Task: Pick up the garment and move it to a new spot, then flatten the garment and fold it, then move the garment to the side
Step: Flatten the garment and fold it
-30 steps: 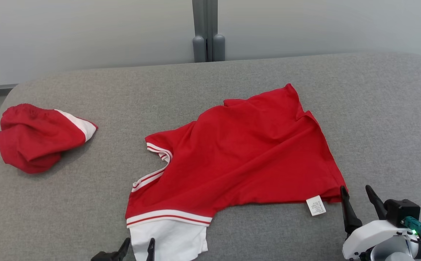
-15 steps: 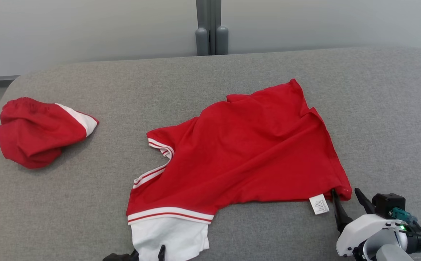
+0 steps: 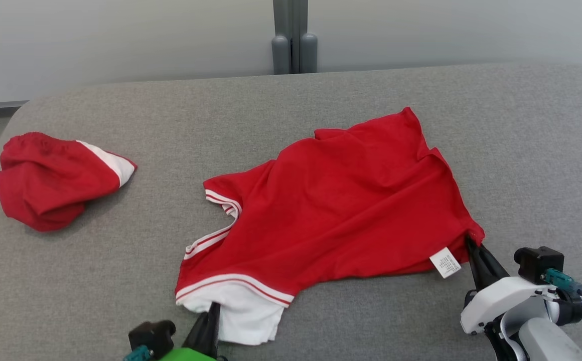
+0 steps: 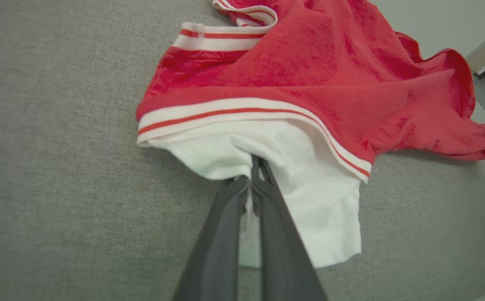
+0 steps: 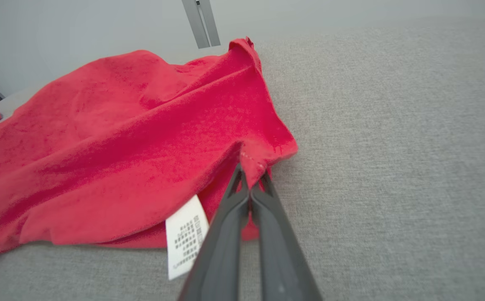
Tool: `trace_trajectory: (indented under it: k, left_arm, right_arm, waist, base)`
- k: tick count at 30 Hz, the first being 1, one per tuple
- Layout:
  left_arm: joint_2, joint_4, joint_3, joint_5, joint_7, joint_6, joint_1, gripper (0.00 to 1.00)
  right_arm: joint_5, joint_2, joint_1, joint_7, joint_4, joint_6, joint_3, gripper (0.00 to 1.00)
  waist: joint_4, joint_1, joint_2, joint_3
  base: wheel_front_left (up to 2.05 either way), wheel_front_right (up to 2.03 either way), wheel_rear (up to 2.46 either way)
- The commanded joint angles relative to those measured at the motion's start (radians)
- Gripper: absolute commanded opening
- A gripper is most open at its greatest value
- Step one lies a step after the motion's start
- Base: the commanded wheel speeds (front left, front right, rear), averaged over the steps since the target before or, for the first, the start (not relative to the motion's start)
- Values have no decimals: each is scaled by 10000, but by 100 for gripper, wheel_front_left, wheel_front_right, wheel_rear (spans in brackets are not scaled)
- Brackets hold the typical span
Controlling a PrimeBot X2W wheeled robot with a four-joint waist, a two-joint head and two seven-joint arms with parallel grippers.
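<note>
We were at the pick-up: our left claw [image 4: 256,163] gripped the white edge of the garment [image 3: 341,210], our right claw [image 5: 248,173] its red corner, as it lay rumpled on the table [image 3: 522,150]. Next, we judged, both should lift together.

We count two garments on one grey worktop [image 3: 120,281]: one red shirt [image 3: 351,200] and one red-and-white bundle [image 3: 45,185]. We count two grippers, the left gripper [image 4: 256,167] and the right gripper [image 5: 250,179]. We find one white label [image 3: 446,262] and two grey posts, a left post [image 3: 281,52] and a right post [image 3: 309,52].
</note>
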Motion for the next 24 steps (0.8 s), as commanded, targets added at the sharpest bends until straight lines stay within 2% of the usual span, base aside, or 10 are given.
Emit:
trace_trajectory:
  k: [1,4,8,9,13,17,22,24]
  left_arm:
    - [34,-410,125,-286,-55,-31,-345,0]
    - [56,-1084,294,-348,-50,-36,-736,0]
    - [517,-1679,358,-496,33,-33,-2001,0]
    - [761,-1827,293,-623,245,-34,-2929,0]
    - [1384,-1795,198,-870,927,-35,-5174,0]
    - [1952,-1119,39,-1061,1629,-34,-7796,0]
    - [2135,492,409,-1602,2204,-35,-11253,0]
    - [2106,1177,573,-1675,2136,-35,-12590,0]
  right_arm:
    - [47,-122,66,-29,-358,1,56,0]
    - [26,-301,-188,-29,-971,1,159,0]
    - [312,-593,-985,-30,-1470,1,557,0]
    - [341,-902,-1694,10,-1487,1,894,0]
    - [585,-1338,-3640,204,-1295,1,1602,0]
    - [1411,-1469,-6019,645,-660,1,2045,0]
    - [2877,-1623,-9145,1594,383,1,2097,0]
    - [3309,-1579,-10355,1837,825,1,2052,0]
  waist:
    - [-56,0,0,32]
    - [-135,0,0,106]
    - [-300,0,0,364]
    - [-402,0,0,594]
    - [-674,0,0,1352]
    - [-902,0,0,2362]
    - [-1000,0,0,3500]
    - [-1022,0,0,3800]
  base:
    - [0,0,0]
    - [0,0,0]
    - [0,0,0]
    - [0,0,0]
    - [0,0,0]
    - [0,0,0]
    - [0,0,0]
    - [0,0,0]
